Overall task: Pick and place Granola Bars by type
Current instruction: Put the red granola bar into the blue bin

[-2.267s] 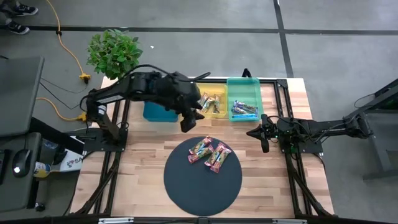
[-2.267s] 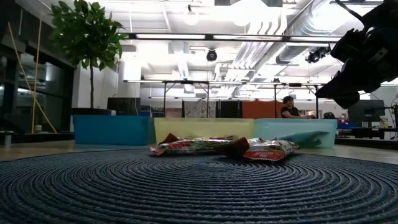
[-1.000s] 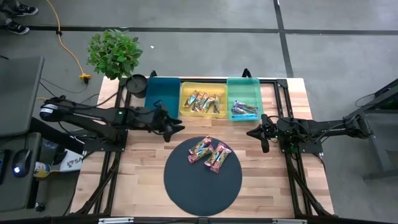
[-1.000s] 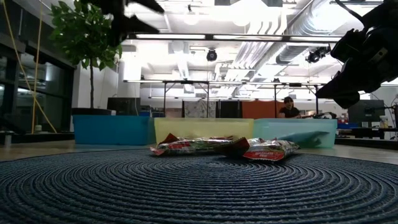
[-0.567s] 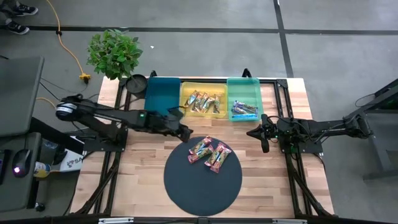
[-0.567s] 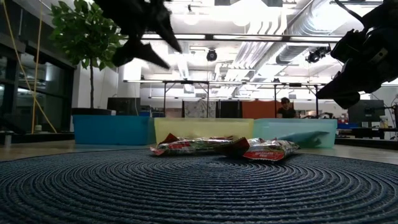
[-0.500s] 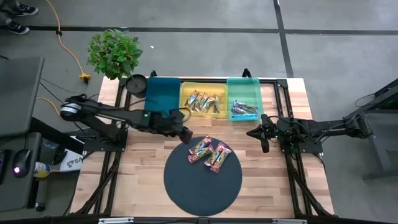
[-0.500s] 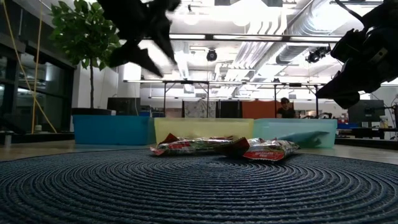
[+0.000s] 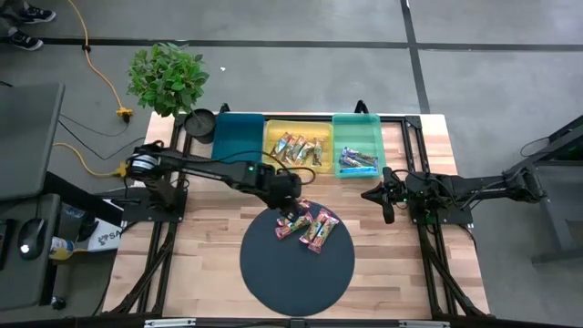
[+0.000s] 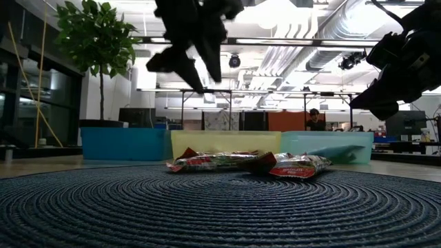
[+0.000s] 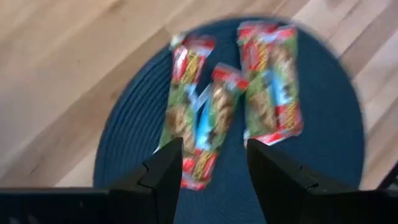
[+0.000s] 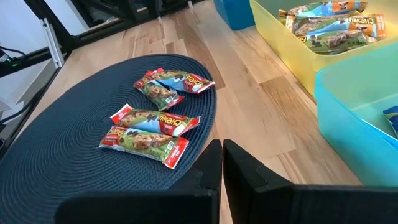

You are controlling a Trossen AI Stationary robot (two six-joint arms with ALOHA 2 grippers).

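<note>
Jaws of left gripper [image 11: 208, 165] stand open above four pink-red granola bars [image 9: 307, 224] in two touching pairs; descent risks pinching two. Right gripper [image 12: 222, 163] closed, idle.

high: overhead, straight down, whole table | low: mat level, facing 12 o'clock across the round dark woven mat [image 10: 220, 207] | left wrist: close above mat [image 11: 298, 186] | right wrist: farther, oblique | shared: mat, red-green wrapped granola bars [image 9: 308, 223]
</note>
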